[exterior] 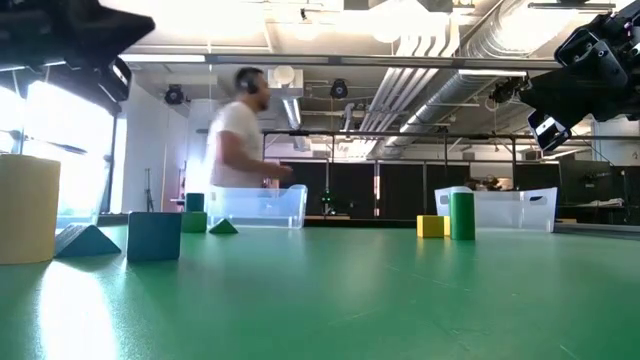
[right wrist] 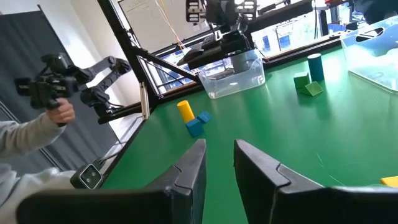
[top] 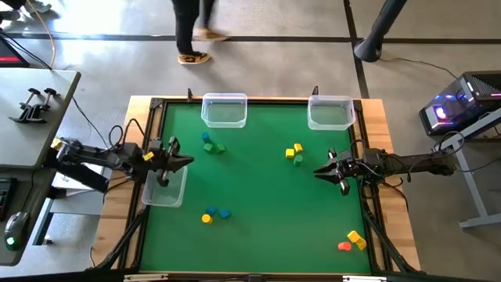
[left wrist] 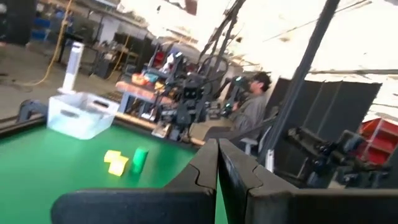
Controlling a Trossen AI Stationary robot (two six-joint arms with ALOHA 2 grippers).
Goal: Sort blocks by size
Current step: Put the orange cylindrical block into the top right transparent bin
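The right gripper [top: 325, 171] fingers are a little apart, holding nothing; yellow and green blocks [top: 294, 153] sit just upper left. The left gripper [top: 185, 161] fingers are together.

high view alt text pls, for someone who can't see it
Top-down view of a green table with small coloured blocks scattered in four clusters and three clear bins near its edges. The left gripper, shut, sits above the left bin; the right gripper, slightly open and empty, hovers near the yellow and green blocks. A person's legs show beyond the table.
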